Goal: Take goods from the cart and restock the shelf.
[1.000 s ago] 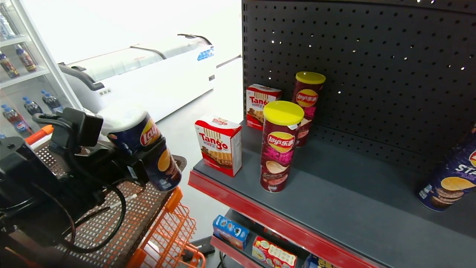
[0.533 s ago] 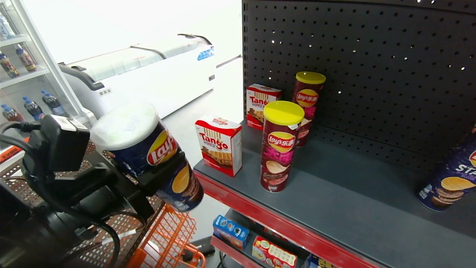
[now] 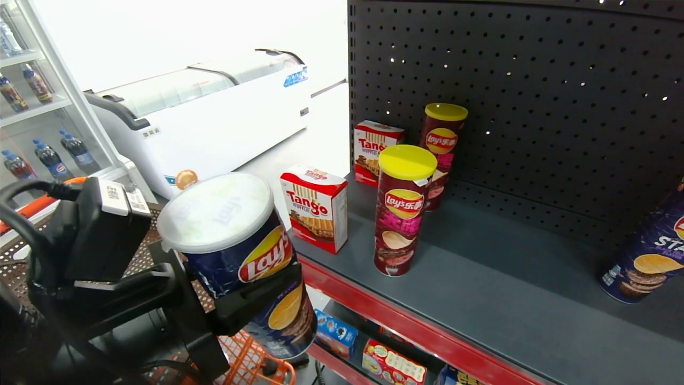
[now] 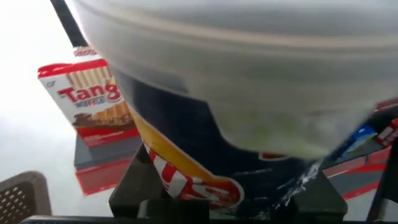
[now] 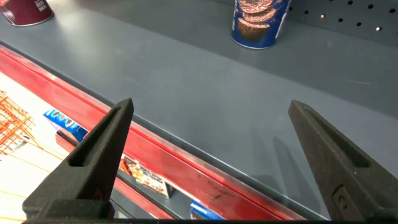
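Two grippers, two states: the left gripper (image 3: 243, 286) is clenched on a blue chip canister (image 3: 240, 251), with one black finger (image 3: 256, 299) crossing its front just below the logo. The right gripper (image 5: 211, 143) hangs released, wide apart over bare shelf (image 3: 481, 299) decking. In the head view the canister sits at about 8 o'clock, above the orange cart (image 3: 251, 363) and just outside the shelf's red front rail (image 3: 374, 315), not yet on the deck. It is gripped around the middle of its body and leans a little, top towards 11 o'clock, which probably leaves the base free to be set down. A matching blue canister (image 3: 646, 256) stands at 3 o'clock, so that stretch is likely its home. The maroon canisters (image 3: 403, 208) and wafer boxes (image 3: 315, 208) fill the 12 o'clock end. The held can is a dark navy tube with a pale translucent lid, a red-and-yellow logo and pictured chips near its foot.
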### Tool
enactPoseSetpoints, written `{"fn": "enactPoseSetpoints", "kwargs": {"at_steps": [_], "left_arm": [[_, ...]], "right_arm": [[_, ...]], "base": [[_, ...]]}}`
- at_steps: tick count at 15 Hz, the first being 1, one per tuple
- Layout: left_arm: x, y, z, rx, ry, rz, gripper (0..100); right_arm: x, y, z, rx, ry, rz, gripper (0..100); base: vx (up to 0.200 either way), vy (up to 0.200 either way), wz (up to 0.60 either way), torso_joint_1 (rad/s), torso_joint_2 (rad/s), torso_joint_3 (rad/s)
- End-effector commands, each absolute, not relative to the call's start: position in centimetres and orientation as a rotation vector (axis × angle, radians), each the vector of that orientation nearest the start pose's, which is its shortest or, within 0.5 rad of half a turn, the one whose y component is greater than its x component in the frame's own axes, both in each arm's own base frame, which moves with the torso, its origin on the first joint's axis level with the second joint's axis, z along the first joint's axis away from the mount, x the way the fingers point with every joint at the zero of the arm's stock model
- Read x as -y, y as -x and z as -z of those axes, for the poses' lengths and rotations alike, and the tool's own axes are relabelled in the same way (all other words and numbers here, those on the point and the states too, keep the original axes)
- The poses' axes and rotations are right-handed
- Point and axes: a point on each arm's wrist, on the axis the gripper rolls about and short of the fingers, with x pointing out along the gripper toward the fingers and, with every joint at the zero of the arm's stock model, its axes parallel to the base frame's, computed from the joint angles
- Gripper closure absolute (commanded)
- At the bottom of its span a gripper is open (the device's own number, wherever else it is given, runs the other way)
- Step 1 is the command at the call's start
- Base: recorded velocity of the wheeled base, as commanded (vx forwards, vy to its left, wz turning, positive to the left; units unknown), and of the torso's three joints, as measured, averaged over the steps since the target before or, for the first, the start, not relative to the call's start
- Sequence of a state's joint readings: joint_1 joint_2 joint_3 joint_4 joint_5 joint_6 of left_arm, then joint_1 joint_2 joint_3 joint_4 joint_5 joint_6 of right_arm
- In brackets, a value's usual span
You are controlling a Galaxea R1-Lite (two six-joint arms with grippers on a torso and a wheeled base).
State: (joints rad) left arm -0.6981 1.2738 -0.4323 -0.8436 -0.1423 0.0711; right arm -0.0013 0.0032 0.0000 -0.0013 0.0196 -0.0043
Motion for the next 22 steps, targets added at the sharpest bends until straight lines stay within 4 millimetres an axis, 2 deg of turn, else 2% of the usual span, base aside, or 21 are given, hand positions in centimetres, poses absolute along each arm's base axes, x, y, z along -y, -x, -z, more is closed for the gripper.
{"fn": "enactPoseSetpoints", "kwargs": {"at_steps": [1,4,6,18,22], "left_arm": [[14.38,-14.64,-20.83,0.023,-0.07,0.928,100],[15.09,-14.64,-20.3,0.001,-0.08,1.032,100],[15.23,-14.76,-20.13,-0.004,-0.083,1.04,100],[15.27,-14.84,-19.98,-0.007,-0.082,1.069,100],[15.14,-14.84,-19.85,-0.012,-0.083,1.064,100]], "right_arm": [[-0.05,2.26,-7.57,-0.001,0.005,-0.02,0],[-0.05,2.26,-7.57,-0.001,0.005,-0.02,0],[-0.05,2.26,-7.57,-0.001,0.005,-0.02,0],[-0.05,2.26,-7.57,-0.001,0.006,-0.02,0],[-0.05,2.26,-7.57,-0.001,0.005,-0.02,0]], "base": [[0.0,0.0,0.0,0.0,0.0,0.0],[0.0,0.0,0.0,0.0,0.0,0.0],[0.0,0.0,0.0,0.0,0.0,0.0],[0.0,0.0,-0.6,0.001,0.0,0.002],[0.0,0.0,0.0,0.0,0.0,0.0]]}}
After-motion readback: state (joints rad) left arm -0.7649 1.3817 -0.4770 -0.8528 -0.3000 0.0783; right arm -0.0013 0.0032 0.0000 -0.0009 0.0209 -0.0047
